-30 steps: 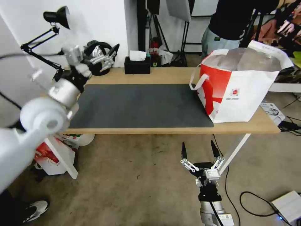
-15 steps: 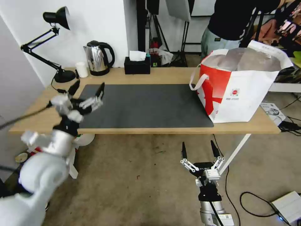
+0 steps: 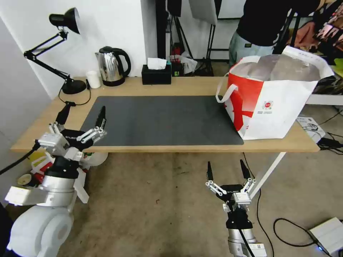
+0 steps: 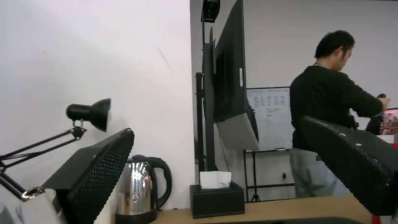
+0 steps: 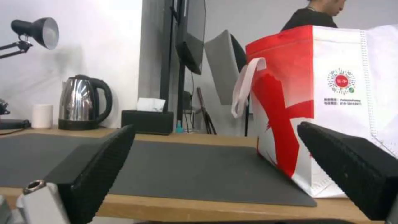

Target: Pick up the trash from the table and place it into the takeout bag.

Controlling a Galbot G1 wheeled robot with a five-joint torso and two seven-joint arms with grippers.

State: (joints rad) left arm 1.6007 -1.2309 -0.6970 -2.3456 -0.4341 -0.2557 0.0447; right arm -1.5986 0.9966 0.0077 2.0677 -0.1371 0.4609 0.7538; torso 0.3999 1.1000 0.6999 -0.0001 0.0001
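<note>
The takeout bag (image 3: 275, 100), white and red with foil lining, stands open on the right end of the table (image 3: 193, 85), beside the dark mat (image 3: 160, 119). The trash is out of view. My left gripper (image 3: 84, 111) is open and holds nothing, at the table's front left edge by the mat's corner. My right gripper (image 3: 225, 166) is also open with nothing in it, a little above table height in front of the table. In the right wrist view the right gripper (image 5: 215, 127) faces the takeout bag (image 5: 331, 102) across the mat (image 5: 186, 168). The left gripper (image 4: 215, 127) looks toward the back wall.
A kettle (image 3: 111, 66), a small white cup (image 3: 94, 79), a desk lamp (image 3: 68, 53) and a black tissue box (image 3: 156, 74) line the table's back edge. A person stands behind the bag. Cables and a white box (image 3: 328, 233) lie on the floor at right.
My left arm has swung down and back from near the kettle to the table's front left edge, staying open. The right arm and the bag have not moved.
</note>
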